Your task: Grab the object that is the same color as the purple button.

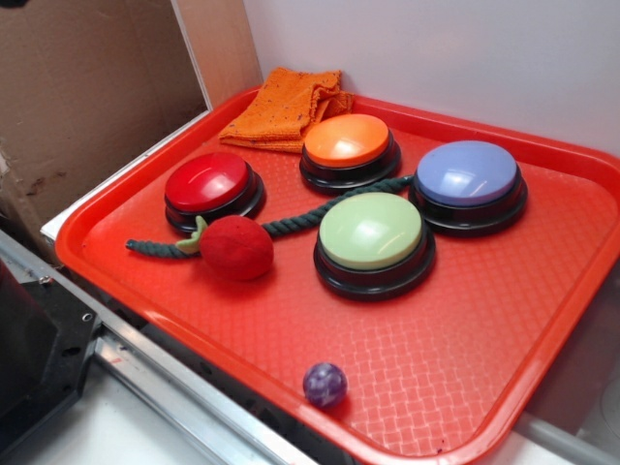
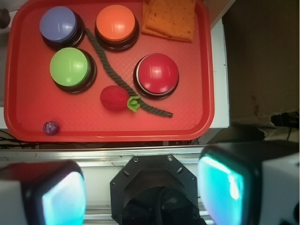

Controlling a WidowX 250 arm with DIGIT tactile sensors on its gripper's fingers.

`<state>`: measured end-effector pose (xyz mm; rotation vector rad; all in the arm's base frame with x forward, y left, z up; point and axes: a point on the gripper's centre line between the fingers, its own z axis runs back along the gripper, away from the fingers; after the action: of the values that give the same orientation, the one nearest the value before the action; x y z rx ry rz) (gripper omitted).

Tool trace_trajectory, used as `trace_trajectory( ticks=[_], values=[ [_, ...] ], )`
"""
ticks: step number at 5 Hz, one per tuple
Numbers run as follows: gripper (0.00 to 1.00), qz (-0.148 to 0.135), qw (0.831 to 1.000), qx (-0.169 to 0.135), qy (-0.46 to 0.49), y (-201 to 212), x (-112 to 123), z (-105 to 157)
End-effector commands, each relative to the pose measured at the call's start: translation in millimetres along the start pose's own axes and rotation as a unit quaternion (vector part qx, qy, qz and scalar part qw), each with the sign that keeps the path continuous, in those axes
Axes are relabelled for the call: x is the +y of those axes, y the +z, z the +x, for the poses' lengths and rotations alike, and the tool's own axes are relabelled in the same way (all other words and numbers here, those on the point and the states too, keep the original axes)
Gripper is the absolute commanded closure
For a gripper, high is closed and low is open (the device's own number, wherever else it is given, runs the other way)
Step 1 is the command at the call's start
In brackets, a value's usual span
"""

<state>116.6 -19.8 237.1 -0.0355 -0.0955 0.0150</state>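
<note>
Jaws point(image 2: 143, 194) are spread wide and empty, parked off the red tray point(image 2: 206, 70), while the little purple ball point(image 2: 51, 127) sits loose at about 7 o'clock from the purple button point(image 2: 58, 24), ready for grabbing.

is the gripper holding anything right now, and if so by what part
Nothing is held. The gripper is open and empty, off the red tray, and the small purple ball lies untouched near the tray's edge.
</note>
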Motion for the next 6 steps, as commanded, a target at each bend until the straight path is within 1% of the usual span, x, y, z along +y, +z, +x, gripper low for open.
trace_trajectory(
  ticks=[1,3,4,6],
  values=[
    [0.00,0.000,1.000,0.000,0.000,0,0,0],
    [0.00,-0.017,1.000,-0.022,0.010,-15,-17,15],
    [0.00,-0.030,0.998,-0.036,0.032,-31,-32,27],
    [0.00,-0.054,0.997,-0.039,0.047,-72,-89,47]
  ],
)
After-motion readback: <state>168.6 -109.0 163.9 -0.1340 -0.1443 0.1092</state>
